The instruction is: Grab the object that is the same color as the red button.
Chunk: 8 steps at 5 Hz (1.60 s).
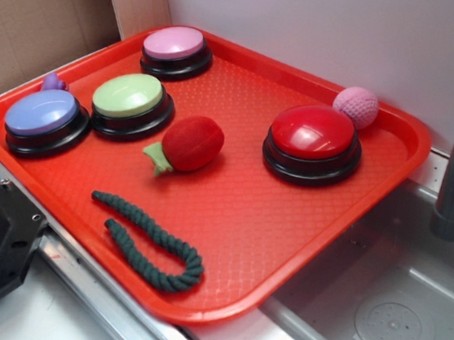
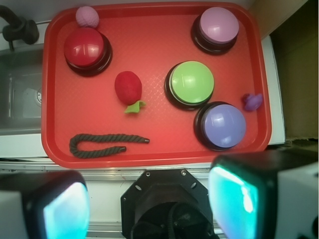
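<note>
Hand point(image 2: 149, 206) agape — off tray point(image 2: 154, 42) edge

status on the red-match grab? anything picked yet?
Done: nothing visible yet. The red plush fruit lies untouched on the tray, between the green button and the red button.
In hand: nothing. The gripper sits open, off the tray's near edge in the wrist view.
Left: move over the fruit, descend, close, lift. The pink knitted ball is the lookalike to skip.
</note>
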Each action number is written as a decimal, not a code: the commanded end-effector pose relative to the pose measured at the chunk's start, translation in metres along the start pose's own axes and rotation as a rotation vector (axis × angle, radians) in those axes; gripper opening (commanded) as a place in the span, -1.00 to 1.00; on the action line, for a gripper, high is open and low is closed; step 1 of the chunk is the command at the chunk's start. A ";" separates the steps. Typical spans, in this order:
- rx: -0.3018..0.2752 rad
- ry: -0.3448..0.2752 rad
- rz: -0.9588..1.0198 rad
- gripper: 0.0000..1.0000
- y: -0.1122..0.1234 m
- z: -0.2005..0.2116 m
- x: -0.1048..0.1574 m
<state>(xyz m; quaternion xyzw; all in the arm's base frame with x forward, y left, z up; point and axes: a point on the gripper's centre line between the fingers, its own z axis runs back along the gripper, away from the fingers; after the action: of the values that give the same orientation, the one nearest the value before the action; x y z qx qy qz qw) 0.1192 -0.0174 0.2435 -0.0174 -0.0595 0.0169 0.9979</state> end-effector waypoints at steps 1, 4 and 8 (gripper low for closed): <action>0.000 0.000 0.000 1.00 0.000 0.000 0.000; -0.126 0.019 -0.332 1.00 -0.014 -0.146 0.067; -0.042 0.084 -0.338 1.00 -0.019 -0.174 0.075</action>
<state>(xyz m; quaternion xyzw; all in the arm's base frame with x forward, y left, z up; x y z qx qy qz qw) 0.2101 -0.0380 0.0732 -0.0297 -0.0025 -0.1476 0.9886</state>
